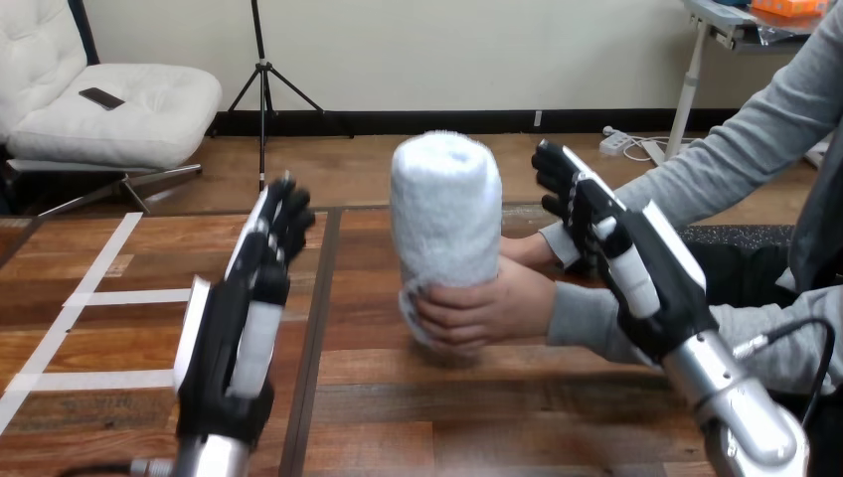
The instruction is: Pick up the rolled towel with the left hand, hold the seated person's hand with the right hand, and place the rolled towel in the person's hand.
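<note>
Centre frame: rolled towel (444, 214) upright, base gripped by person's hand (482, 310); left hand (237, 333) and right hand (648, 278) straight-fingered, empty. Towel not yet set down; next, withdraw arms clear.

My left hand (244, 318) stands at the left, with its white back shell turned to the outside. Its fingers (283, 214) are almost straight, close together, and point forward, away from me. My left forearm (209, 459) comes up from the bottom edge. My right hand (636, 268) is at the right, a little higher and farther forward. Its fingers (557, 174) reach forward and to the left, only slightly bent at the tips. My silver right forearm (741, 412) enters from the lower right corner, slanting toward the middle. The two hands are well apart.
</note>
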### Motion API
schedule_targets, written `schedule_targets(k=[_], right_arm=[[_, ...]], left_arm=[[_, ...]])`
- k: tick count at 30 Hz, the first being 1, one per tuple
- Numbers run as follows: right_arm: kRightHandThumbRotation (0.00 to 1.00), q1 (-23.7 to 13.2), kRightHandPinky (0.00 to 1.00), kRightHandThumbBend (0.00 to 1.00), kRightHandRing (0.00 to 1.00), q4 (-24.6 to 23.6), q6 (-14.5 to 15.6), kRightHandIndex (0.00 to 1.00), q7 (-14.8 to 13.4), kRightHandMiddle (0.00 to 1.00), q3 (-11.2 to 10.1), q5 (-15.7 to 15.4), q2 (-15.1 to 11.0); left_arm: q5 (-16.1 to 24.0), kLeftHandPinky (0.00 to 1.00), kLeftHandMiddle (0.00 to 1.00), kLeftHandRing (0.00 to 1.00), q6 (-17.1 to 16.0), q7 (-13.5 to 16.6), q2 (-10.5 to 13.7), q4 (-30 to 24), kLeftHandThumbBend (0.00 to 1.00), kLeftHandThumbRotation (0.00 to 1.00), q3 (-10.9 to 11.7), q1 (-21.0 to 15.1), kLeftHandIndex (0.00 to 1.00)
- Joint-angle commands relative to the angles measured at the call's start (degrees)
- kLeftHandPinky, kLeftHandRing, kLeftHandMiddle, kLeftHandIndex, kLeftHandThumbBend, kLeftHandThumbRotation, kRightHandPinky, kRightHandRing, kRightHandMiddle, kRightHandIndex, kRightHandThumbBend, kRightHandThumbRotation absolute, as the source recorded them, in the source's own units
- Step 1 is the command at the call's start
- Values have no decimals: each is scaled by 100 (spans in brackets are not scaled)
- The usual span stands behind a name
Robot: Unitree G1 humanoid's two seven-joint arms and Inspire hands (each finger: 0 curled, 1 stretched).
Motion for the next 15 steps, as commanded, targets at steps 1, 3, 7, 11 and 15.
schedule_targets(k=[1, 3, 7, 11, 15], right_arm=[[100, 528, 100, 100, 95, -1915, 274, 93, 66, 94, -51, 643, 250], [100, 664, 100, 100, 94, -2080, 292, 93, 114, 93, -14, 693, 271], [100, 903, 99, 100, 93, -2362, 335, 92, 195, 92, 49, 753, 288], [100, 1087, 98, 100, 93, -2558, 367, 92, 356, 92, 86, 884, 306], [100, 1314, 98, 100, 93, -2779, 420, 92, 468, 92, 113, 990, 324]], left_arm=[[-305, 89, 91, 89, -164, -229, 45, -1083, 94, 93, -235, 322, 92], [-309, 88, 91, 89, -214, -257, 53, -1138, 92, 93, -236, 409, 92], [-311, 87, 91, 89, -279, -280, 47, -1257, 90, 93, -235, 548, 92], [-329, 86, 91, 90, -298, -295, 26, -1384, 88, 93, -241, 657, 92], [-376, 86, 91, 90, -302, -321, 4, -1519, 88, 93, -271, 735, 92]])
